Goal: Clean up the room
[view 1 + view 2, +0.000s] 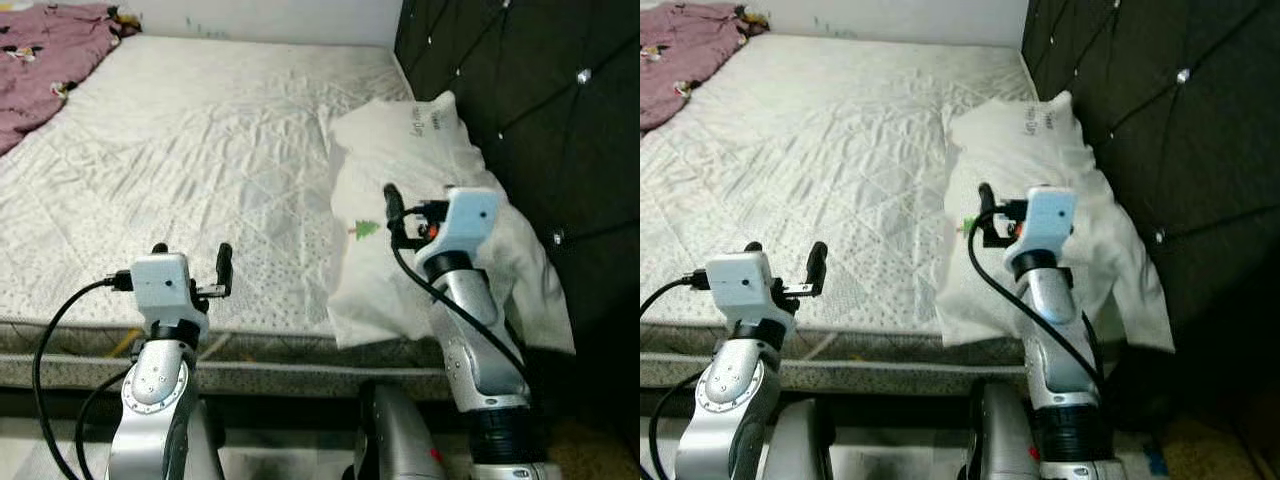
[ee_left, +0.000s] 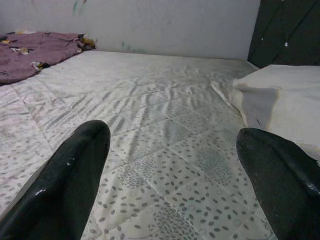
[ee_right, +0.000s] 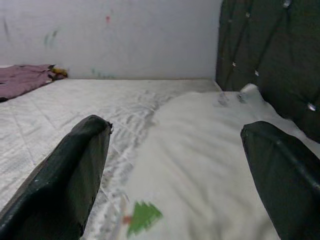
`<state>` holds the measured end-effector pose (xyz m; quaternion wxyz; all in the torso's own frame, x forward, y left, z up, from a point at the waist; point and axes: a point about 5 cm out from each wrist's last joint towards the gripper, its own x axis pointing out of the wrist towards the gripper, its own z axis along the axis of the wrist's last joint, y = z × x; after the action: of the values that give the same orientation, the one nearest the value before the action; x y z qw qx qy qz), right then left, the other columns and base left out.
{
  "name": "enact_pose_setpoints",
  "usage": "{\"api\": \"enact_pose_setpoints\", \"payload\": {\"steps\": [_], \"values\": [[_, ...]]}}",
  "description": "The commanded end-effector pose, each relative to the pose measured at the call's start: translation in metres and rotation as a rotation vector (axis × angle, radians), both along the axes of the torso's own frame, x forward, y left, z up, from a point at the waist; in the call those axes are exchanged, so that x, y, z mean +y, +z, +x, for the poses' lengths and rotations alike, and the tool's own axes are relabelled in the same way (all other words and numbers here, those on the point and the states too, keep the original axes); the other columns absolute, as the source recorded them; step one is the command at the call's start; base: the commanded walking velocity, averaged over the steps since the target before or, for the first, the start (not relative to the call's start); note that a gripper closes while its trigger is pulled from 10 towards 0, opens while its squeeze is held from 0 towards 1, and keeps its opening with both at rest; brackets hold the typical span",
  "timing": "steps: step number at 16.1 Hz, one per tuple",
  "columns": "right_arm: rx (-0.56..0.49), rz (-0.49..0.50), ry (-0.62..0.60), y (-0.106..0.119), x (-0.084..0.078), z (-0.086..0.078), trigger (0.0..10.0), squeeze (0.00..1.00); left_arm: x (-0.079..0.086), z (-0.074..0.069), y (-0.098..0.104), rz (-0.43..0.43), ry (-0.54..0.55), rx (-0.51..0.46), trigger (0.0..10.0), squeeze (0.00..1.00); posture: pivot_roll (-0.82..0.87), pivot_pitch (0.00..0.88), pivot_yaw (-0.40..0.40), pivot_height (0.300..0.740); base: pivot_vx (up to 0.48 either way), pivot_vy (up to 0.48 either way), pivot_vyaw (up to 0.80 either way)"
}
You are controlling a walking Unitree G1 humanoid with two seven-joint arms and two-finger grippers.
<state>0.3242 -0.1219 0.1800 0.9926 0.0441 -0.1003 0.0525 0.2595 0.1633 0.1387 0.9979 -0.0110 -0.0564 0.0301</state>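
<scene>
A white pillow (image 1: 425, 150) with a small green tree print (image 1: 364, 229) lies at the right side of the quilted white mattress (image 1: 200, 150), against the black headboard. Its near end hangs over the bed's front edge. My right gripper (image 1: 415, 210) hovers open just above the pillow's near half, and the pillow (image 3: 200, 165) spreads out between its fingers (image 3: 75, 170). My left gripper (image 1: 192, 258) is open over the mattress near the front edge, holding nothing. A crumpled purple blanket (image 1: 45, 60) sits at the far left corner of the bed.
The black tufted headboard (image 1: 540, 100) runs along the right side. A pale wall (image 2: 150, 25) stands behind the bed. The bed's padded front edge (image 1: 260, 372) lies just ahead of my body, with floor below it.
</scene>
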Motion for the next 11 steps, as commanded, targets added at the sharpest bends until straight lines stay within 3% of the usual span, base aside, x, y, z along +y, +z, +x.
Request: {"api": "enact_pose_setpoints", "payload": {"steps": [1, 11], "values": [[0.008, -0.001, -0.016, 0.001, -0.0052, 0.0022, 10.0, 0.0, 0.0009, 0.001, 0.0005, 0.002, 0.003, -0.001, 10.0, 0.0, -0.03, 0.071, -0.062, 0.589, 0.0, 0.0, 0.0], [0.035, -0.029, -0.059, -0.0027, -0.0106, 0.0045, 10.0, 0.0, -0.0016, 0.0056, 0.0005, -0.004, -0.014, 0.001, 10.0, 0.0, -0.03, 0.051, -0.055, 0.69, 0.0, 0.0, 0.0]]}}
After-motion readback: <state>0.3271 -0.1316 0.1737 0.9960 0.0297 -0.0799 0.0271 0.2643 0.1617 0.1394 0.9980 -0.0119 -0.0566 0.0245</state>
